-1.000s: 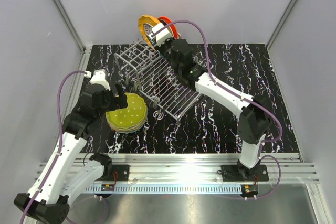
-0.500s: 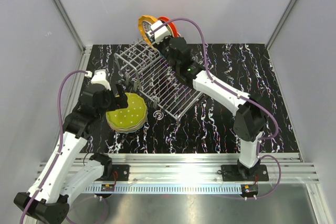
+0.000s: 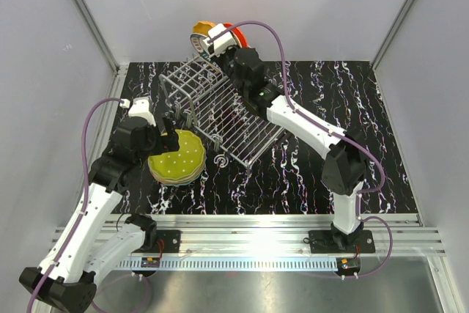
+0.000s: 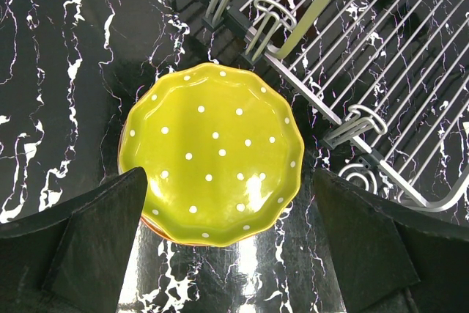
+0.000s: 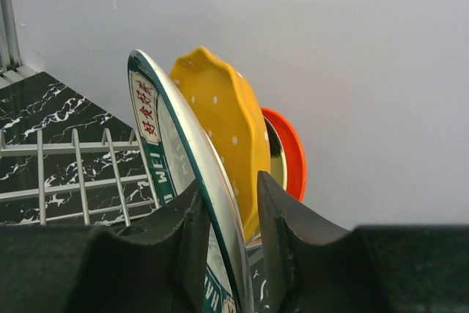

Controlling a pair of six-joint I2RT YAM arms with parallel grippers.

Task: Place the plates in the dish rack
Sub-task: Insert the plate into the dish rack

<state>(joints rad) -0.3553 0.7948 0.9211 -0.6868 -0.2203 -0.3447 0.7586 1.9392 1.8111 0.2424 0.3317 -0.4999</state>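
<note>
teal-rimmed plate (image 5: 165, 144) stands on edge, tilted, between the right claw's (image 5: 229, 185) fingers (image 5: 183, 243).

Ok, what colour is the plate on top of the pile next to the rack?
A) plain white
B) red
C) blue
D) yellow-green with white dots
D: the top plate lying flat beside the dish rack is yellow-green, sprinkled with small white dots.
</note>
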